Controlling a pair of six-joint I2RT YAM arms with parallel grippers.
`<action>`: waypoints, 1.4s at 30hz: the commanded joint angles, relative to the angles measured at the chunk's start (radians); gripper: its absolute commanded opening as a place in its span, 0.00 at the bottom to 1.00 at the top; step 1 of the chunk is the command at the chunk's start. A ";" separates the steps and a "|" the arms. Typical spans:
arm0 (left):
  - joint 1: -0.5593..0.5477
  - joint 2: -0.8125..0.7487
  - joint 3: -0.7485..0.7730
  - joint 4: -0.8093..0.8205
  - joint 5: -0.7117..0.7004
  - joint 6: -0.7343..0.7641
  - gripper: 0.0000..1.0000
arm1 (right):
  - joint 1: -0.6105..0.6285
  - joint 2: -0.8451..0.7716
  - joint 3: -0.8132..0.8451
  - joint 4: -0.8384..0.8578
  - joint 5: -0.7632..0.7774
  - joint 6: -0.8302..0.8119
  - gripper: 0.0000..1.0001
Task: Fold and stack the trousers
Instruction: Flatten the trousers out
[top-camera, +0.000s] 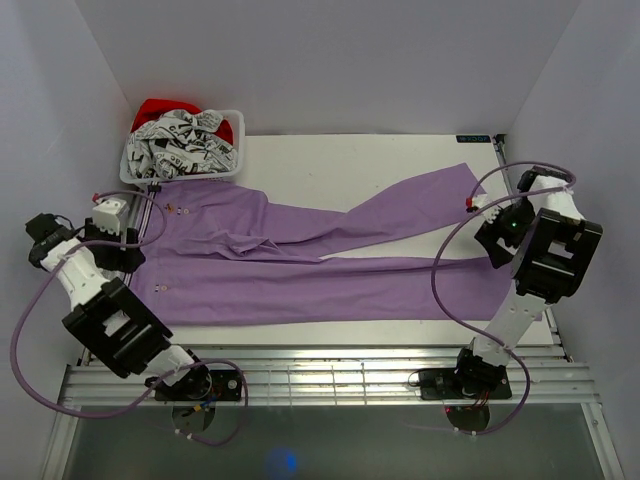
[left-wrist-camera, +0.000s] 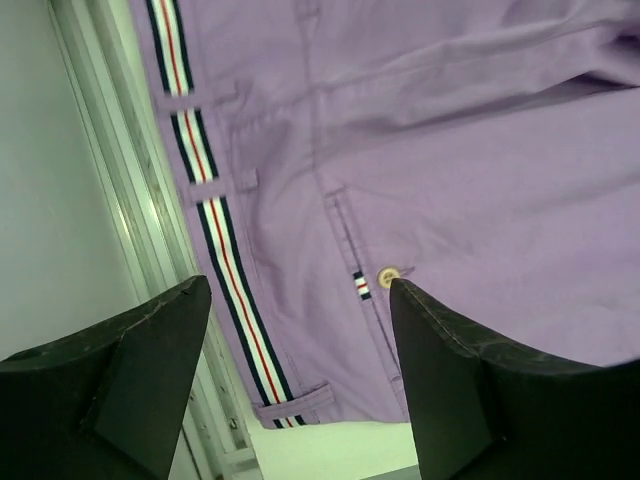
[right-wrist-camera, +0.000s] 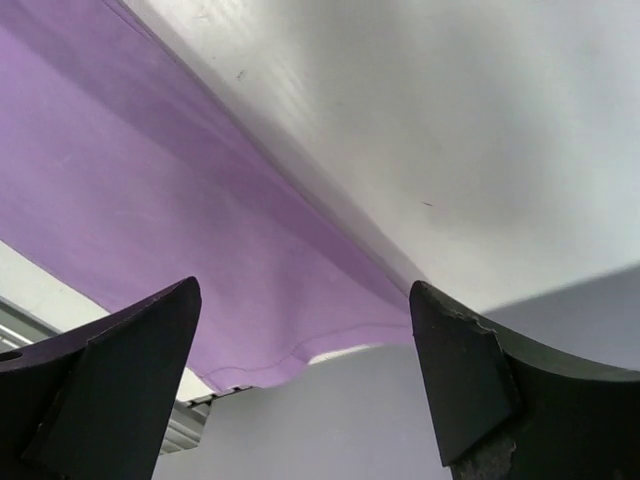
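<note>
The lilac trousers (top-camera: 330, 270) lie spread flat across the white table (top-camera: 350, 160). Their striped waistband (left-wrist-camera: 215, 230) is at the left and the two legs run to the right, the far one angling up to the back right. My left gripper (top-camera: 133, 243) hovers over the waistband end. In the left wrist view it (left-wrist-camera: 300, 285) is open, with a pocket button (left-wrist-camera: 388, 276) showing between the fingers. My right gripper (top-camera: 493, 240) hangs by the leg ends. In the right wrist view it (right-wrist-camera: 300, 290) is open and empty above the leg hem (right-wrist-camera: 250, 335).
A white basket (top-camera: 228, 170) heaped with black-and-white and red clothes stands at the back left corner. White walls close in the table on the left, back and right. A slatted metal rail (top-camera: 330, 370) runs along the near edge.
</note>
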 joint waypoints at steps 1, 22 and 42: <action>-0.096 -0.099 -0.023 -0.042 0.081 0.035 0.83 | -0.010 -0.138 0.060 -0.041 -0.102 -0.032 0.90; -0.172 0.019 -0.267 0.076 -0.298 -0.036 0.62 | -0.017 -0.273 -0.607 0.184 0.161 -0.059 0.57; -0.290 0.177 0.199 0.175 -0.055 -0.382 0.75 | 0.148 0.055 0.325 0.227 -0.297 0.392 0.52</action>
